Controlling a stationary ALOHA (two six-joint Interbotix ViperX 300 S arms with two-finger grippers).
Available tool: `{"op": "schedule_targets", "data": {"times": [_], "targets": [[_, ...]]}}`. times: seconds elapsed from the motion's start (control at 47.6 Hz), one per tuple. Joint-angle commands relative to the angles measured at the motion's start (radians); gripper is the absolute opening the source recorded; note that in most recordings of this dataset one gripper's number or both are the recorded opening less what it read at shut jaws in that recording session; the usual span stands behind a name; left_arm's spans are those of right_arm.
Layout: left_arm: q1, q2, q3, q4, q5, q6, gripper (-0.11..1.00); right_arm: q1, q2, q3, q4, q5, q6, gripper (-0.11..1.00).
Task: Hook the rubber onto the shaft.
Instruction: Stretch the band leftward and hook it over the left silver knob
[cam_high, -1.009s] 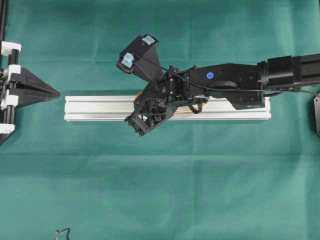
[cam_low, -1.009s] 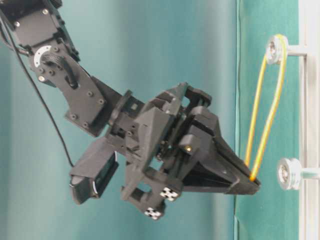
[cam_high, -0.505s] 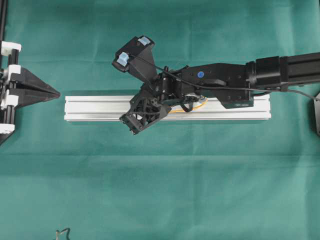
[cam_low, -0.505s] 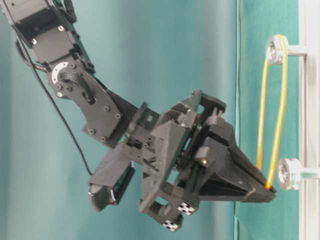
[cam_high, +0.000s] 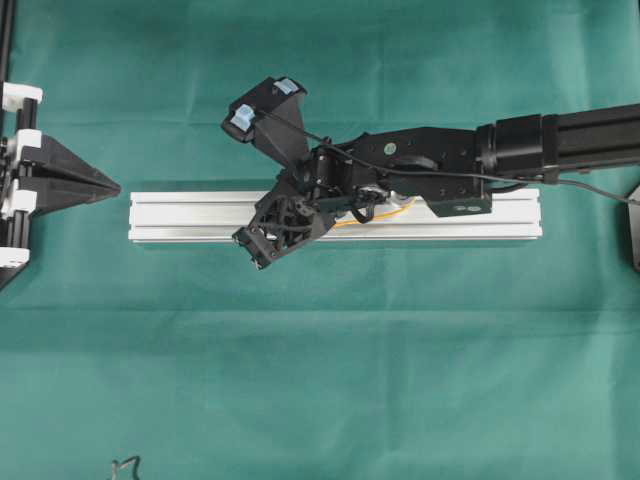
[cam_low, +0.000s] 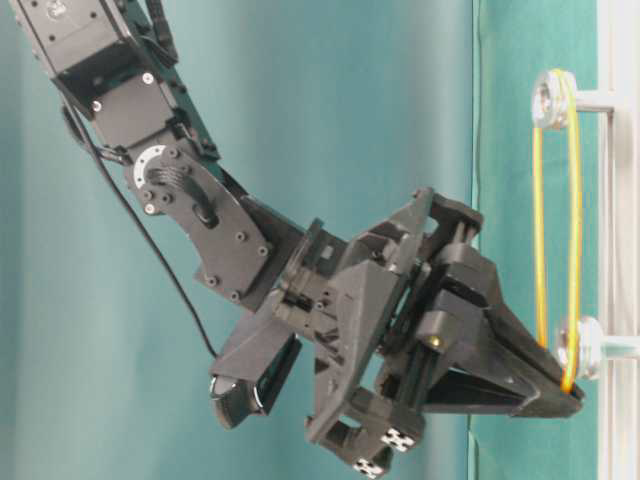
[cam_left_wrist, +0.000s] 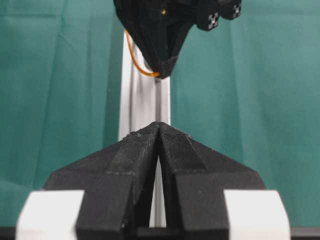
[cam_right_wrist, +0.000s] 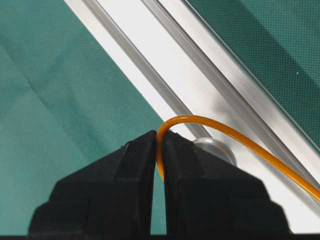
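Observation:
The orange rubber (cam_low: 575, 220) is looped over the upper shaft (cam_low: 548, 98) and stretched straight down to the lower shaft (cam_low: 590, 348). My right gripper (cam_low: 572, 392) is shut on its lower end, with the tips just past that shaft's head. In the right wrist view the rubber (cam_right_wrist: 225, 129) arcs out of the shut right gripper (cam_right_wrist: 160, 135) beside the silver shaft (cam_right_wrist: 217, 149). Whether the band sits behind the head I cannot tell. My left gripper (cam_high: 112, 186) rests shut off the rail's left end, and the left wrist view shows this left gripper (cam_left_wrist: 159, 125) holding nothing.
The silver aluminium rail (cam_high: 180, 217) lies lengthwise on the green cloth (cam_high: 320, 380). The right arm (cam_high: 560, 140) reaches in over the rail from the right edge. A small dark wire end (cam_high: 125, 465) shows at the bottom left.
My right gripper has moved along the rail towards the left gripper, pulling the rubber taut. The band's free end has gone from short of the lower shaft to level with its head.

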Motion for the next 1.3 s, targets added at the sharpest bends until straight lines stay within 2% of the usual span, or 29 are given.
{"op": "schedule_targets", "data": {"times": [0.0, 0.694, 1.283], "targets": [[-0.002, 0.008, -0.026, 0.003, -0.005, 0.000, 0.00, 0.003, -0.017, -0.032, 0.014, -0.017, -0.002, 0.07], [-0.002, 0.009, -0.025, 0.003, -0.003, 0.002, 0.00, 0.015, 0.005, -0.034, 0.061, -0.012, -0.005, 0.07], [-0.003, 0.008, -0.025, 0.003, -0.005, 0.000, 0.00, 0.032, -0.011, -0.025, 0.046, 0.046, -0.012, 0.07]]}}
